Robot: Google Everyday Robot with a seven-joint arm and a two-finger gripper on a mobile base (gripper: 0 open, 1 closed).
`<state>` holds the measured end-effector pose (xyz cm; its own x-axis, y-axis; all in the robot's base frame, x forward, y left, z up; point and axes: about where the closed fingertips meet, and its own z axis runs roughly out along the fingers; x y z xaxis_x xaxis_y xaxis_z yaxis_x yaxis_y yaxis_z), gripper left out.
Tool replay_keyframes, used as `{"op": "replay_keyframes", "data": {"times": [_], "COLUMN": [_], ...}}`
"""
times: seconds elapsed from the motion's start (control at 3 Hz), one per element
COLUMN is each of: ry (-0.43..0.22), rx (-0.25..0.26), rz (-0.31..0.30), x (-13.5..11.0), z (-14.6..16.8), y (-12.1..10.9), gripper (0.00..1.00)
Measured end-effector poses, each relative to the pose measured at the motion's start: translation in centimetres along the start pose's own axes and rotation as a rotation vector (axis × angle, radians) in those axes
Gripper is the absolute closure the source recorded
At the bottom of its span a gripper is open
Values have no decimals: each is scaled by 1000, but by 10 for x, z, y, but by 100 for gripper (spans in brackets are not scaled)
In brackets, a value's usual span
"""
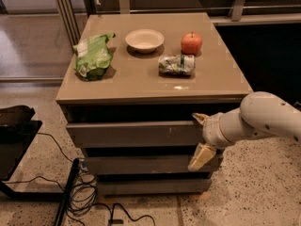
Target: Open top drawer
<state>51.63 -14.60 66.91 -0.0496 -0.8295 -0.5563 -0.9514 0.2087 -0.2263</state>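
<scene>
From my camera view, the white arm's cream two-finger gripper (194, 141) sits at the right end of the wide grey-taupe flat-fronted top drawer (136, 133). Its fingers are spread apart, one at the panel's upper edge and one below its lower edge. That drawer is the uppermost front of the taupe drawer cabinet (141, 76), just under its top.

Looks like a work room or lab for testing robots. Hard speckled floor (263, 197), loose black cables (89, 192) by a grey cabinet (141, 98), glass wall (28, 36) with metal bars behind. Gripper (200, 138) at the right end of the top drawer (131, 134), fingers wide apart.
</scene>
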Motion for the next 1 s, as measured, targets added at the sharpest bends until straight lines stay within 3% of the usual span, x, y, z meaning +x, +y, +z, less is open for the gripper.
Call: {"op": "replay_keyframes", "data": {"times": [0.67,1.0], "ry": [39,42], "rx": [51,13], "rz": [-30,-10], "x": [21,40], "z": [3,23], "y": [-31,-33], "gripper": [0,0]}}
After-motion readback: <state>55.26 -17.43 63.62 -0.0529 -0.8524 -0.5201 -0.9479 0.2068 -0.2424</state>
